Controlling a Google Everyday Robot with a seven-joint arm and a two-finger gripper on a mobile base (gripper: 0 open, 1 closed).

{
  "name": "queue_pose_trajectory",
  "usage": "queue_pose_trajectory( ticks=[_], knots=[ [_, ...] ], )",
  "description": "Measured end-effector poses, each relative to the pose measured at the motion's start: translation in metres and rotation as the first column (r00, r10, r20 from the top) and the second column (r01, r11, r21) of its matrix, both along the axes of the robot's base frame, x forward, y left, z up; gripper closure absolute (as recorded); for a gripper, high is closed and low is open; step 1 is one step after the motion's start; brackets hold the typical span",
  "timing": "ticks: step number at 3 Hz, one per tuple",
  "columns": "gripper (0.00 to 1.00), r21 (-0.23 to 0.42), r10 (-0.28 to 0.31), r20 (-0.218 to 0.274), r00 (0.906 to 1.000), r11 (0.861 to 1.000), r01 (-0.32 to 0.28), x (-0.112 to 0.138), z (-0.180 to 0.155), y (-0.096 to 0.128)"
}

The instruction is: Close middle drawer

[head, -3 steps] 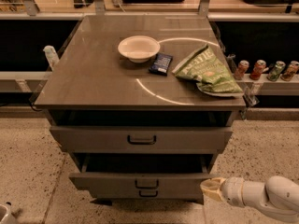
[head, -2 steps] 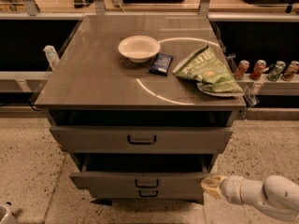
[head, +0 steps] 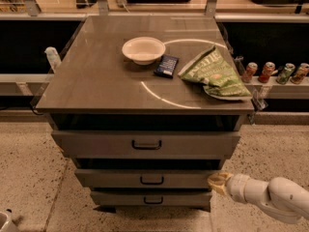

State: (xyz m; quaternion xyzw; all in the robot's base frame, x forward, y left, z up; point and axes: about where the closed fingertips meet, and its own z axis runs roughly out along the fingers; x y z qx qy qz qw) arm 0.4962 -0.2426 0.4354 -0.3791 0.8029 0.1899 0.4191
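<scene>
The grey metal cabinet (head: 96, 88) has three drawers. The middle drawer (head: 116, 179) has a low flat front with a small dark handle (head: 152, 180). It stands out only a little from the cabinet, with a dark gap above it. My gripper (head: 218, 181), on a white arm coming from the lower right, is at the right end of the middle drawer's front and touches it. The top drawer (head: 96, 144) with its taller front sits above, and the lowest drawer (head: 120, 198) below.
On the cabinet top lie a white bowl (head: 143, 50), a dark blue packet (head: 166, 65) and a green chip bag (head: 216, 74). Several cans (head: 275, 72) stand on a shelf at right, and a bottle (head: 52, 57) at left. The floor is speckled.
The middle drawer has slid back toward the cabinet and sticks out much less. My gripper has moved inward with its right end.
</scene>
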Motion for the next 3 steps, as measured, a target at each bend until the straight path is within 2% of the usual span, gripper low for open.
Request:
queue_pose_trajectory(
  ticks=[1, 2, 3],
  knots=[
    [1.00, -0.007, 0.007, 0.028, 0.9996, 1.000, -0.007, 0.015, 0.002, 0.003],
    [1.00, -0.005, 0.012, 0.031, 0.9995, 1.000, -0.011, 0.016, 0.002, 0.004],
    [1.00, 0.054, 0.014, -0.021, 0.9997, 0.998, -0.013, 0.001, 0.002, -0.003]
  ],
)
